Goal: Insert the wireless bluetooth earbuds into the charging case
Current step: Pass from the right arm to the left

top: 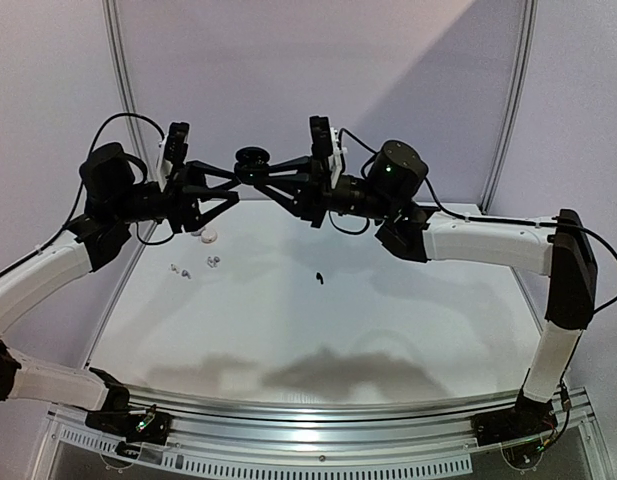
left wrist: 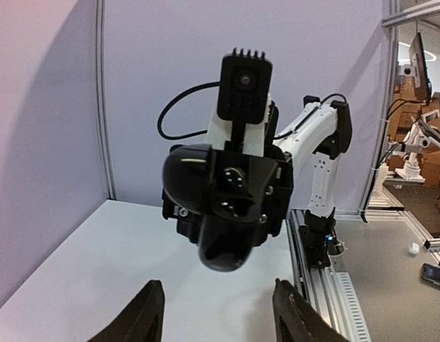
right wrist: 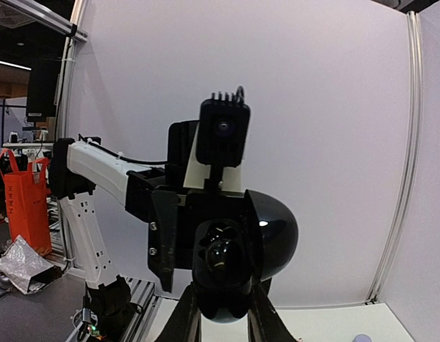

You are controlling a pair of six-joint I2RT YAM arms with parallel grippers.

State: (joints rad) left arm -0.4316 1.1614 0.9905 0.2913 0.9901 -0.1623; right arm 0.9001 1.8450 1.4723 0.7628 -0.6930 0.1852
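The black charging case [right wrist: 223, 288] hangs in the air above the table's back, with my right gripper [right wrist: 223, 303] shut on its base. Its lid [right wrist: 275, 235] stands open to one side, and something glossy and dark shows in a well. In the top view the case [top: 253, 157] sits between the two arms' tips. My left gripper [left wrist: 217, 286] faces the case [left wrist: 227, 246] with its fingers [left wrist: 152, 310] apart and nothing between them. On the table lie a black earbud [top: 318, 277] and several pale earbuds [top: 213, 261].
A white round case [top: 206, 236] lies at the back left of the white table [top: 388, 320], next to the pale buds. Both arms reach inward and meet head-on over the table's far centre. The aluminium rail [top: 318, 415] runs along the near edge.
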